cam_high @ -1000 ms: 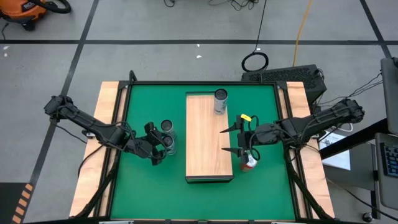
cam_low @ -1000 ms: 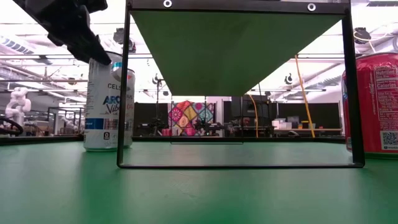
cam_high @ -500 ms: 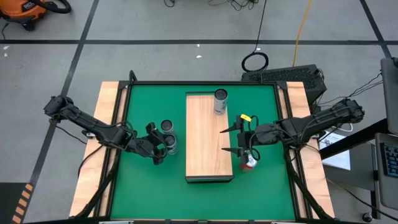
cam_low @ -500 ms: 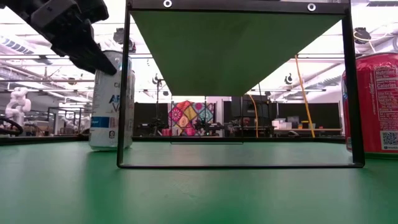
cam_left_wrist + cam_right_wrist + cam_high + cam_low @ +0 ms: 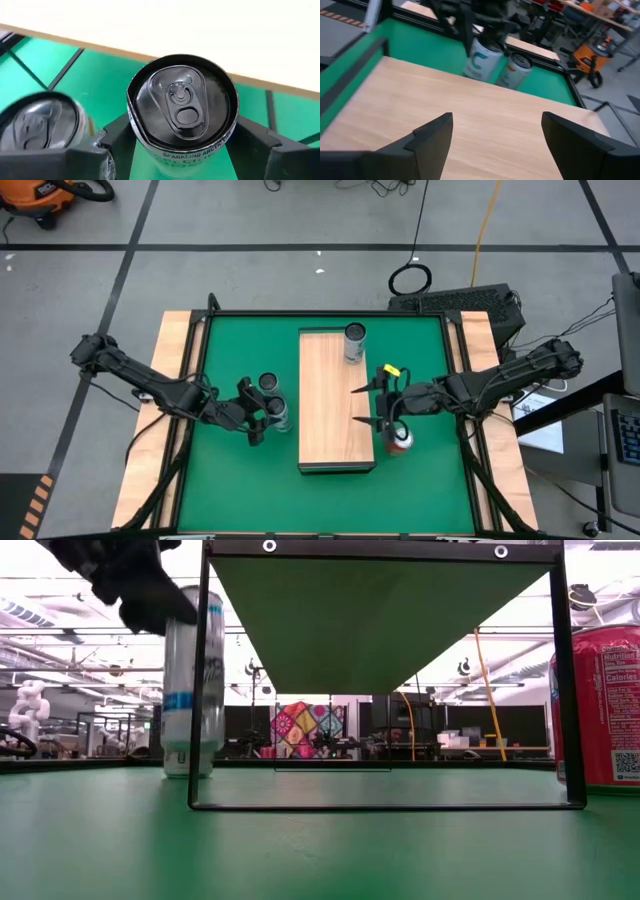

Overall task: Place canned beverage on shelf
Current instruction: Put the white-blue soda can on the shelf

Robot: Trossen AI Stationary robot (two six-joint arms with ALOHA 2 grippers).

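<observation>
Left tool (image 5: 182,150) around tilted can (image 5: 181,107)

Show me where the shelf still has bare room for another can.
The shelf holds one can at its far end; the wood from there to its near edge is bare, though the right gripper hovers at its right edge. Left of it is crowded: the left gripper grips a slim can beside another can.

Bright even overhead light, soft shadows, shelf (image 5: 175,25) washed out, neighbouring can (image 5: 42,122) motion-blurred
</observation>
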